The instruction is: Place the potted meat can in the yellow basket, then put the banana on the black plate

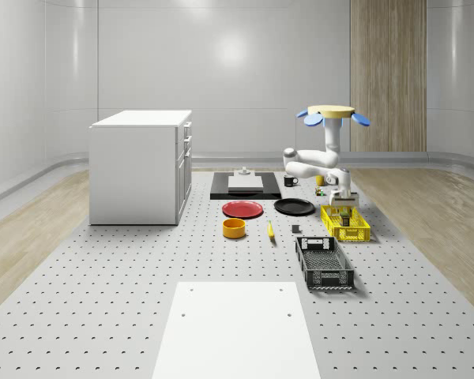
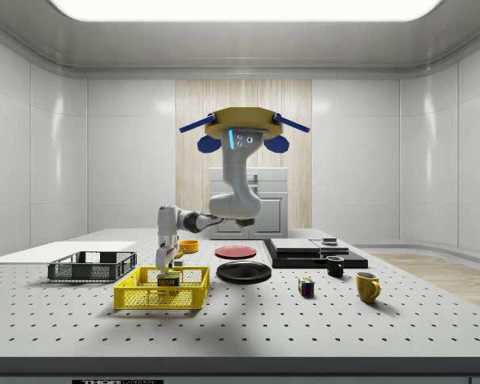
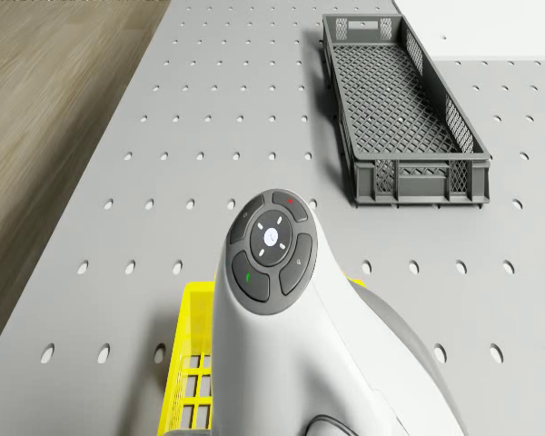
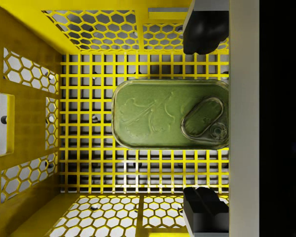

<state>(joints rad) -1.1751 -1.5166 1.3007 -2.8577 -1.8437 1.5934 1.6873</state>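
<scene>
The potted meat can (image 4: 170,121) lies flat on the floor of the yellow basket (image 4: 29,64), its pull-ring lid facing up. My gripper (image 4: 201,120) hangs just above it and is open, with one finger (image 4: 202,34) on each side and a gap to the can. In the side view the gripper (image 2: 166,268) dips into the basket (image 2: 162,298) above the can (image 2: 170,280). The drone (image 1: 332,113) hovers above the table behind the basket (image 1: 345,229). The banana (image 1: 270,230) lies on the table in front of the black plate (image 1: 294,207).
A grey crate (image 1: 324,262) stands in front of the basket. A red plate (image 1: 242,208) and an orange bowl (image 1: 235,228) lie to the whole-scene view's left of the banana. A white cabinet (image 1: 141,166) stands further left. A cube (image 2: 306,286) and mugs (image 2: 367,286) sit beyond the black plate.
</scene>
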